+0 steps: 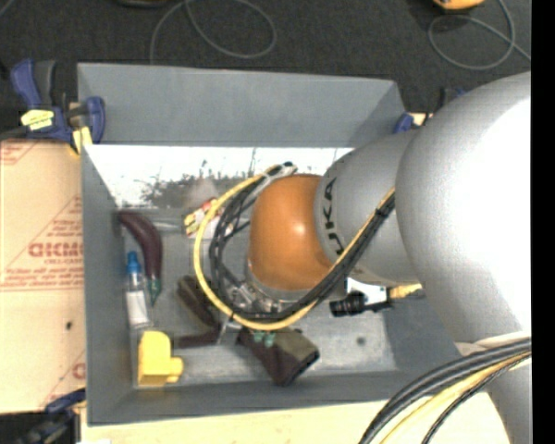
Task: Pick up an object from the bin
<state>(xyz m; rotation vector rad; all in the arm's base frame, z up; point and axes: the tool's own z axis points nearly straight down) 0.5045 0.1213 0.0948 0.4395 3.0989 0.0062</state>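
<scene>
Silver arm [444, 202] reaches in from the right, orange wrist cover [285, 232] facing up.

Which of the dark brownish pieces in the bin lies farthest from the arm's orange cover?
The curved maroon piece at the upper left, beside the blue-capped tube. The middle brown piece and the front brown piece lie by the orange cover.

The bin [94, 276] has one yellow block [157, 359], one maroon curved piece [144, 235], one clear tube [135, 296] with a blue cap, and at least two dark brown pieces: a strip [196, 305] and a wedge [287, 357].
</scene>
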